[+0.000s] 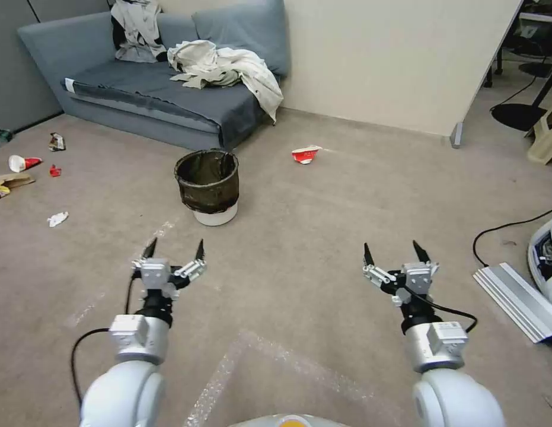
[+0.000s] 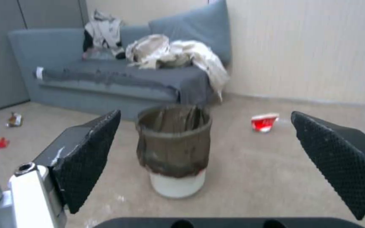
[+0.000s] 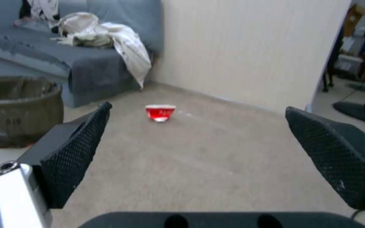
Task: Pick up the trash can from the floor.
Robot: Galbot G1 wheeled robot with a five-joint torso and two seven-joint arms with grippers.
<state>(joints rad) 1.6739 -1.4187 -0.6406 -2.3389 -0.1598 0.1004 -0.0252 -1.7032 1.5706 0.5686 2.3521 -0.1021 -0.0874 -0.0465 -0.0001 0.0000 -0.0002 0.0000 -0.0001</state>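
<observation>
The trash can [image 1: 208, 186] stands upright on the floor [image 1: 323, 237] in front of the sofa, a dark bag folded over its rim and its white base showing. My left gripper [image 1: 175, 249] hangs open a short way in front of it, nothing between its fingers. From the left wrist view the trash can [image 2: 174, 155] sits straight ahead between the two black pads [image 2: 87, 158]. My right gripper [image 1: 393, 252] is open too, farther to the right and level with the left. The right wrist view catches the trash can [image 3: 17, 110] at its edge.
A grey sofa [image 1: 151, 89] with crumpled cloths stands behind the can. A crushed red-and-white cup [image 1: 305, 154] lies to the can's right, more litter [image 1: 26, 172] at far left. A cable [image 1: 507, 228] and a silver rail [image 1: 516, 299] lie at right.
</observation>
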